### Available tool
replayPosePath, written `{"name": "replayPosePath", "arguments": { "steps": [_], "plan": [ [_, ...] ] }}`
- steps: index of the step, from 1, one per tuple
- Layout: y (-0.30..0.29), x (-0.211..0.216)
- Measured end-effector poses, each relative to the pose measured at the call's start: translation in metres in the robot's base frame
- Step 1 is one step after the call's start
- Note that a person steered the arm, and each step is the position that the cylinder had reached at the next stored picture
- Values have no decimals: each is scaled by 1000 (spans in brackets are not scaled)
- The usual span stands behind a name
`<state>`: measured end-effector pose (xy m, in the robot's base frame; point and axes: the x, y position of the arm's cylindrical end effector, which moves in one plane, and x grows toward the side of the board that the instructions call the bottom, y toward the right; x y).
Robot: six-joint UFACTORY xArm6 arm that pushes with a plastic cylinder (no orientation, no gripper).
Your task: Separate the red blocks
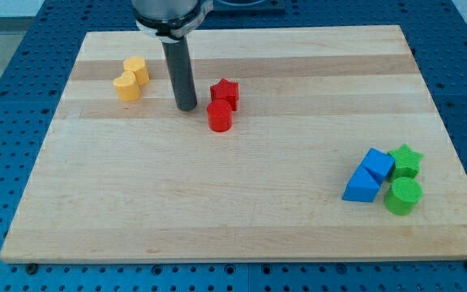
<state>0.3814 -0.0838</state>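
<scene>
A red star block (225,92) and a red cylinder block (219,116) sit touching each other at the upper middle of the wooden board (242,203), the star above the cylinder. My tip (186,107) rests on the board just left of the two red blocks, a small gap from the cylinder. The rod rises straight up to the arm at the view's top.
Two yellow blocks (130,79) touch each other at the upper left. At the lower right a blue cube (377,164), a blue triangular block (361,186), a green star (405,160) and a green cylinder (402,196) are clustered.
</scene>
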Motion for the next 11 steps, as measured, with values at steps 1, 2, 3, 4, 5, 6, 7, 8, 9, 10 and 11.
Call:
{"name": "replayPosePath", "arguments": {
  "steps": [1,2,3,4,5,6,7,8,9,10,11],
  "plan": [
    [38,0],
    [84,0],
    [128,0],
    [171,-1],
    [170,0],
    [143,0],
    [101,3],
    [65,7],
    [66,-39],
    [68,-46],
    [96,-46]
  ]
}}
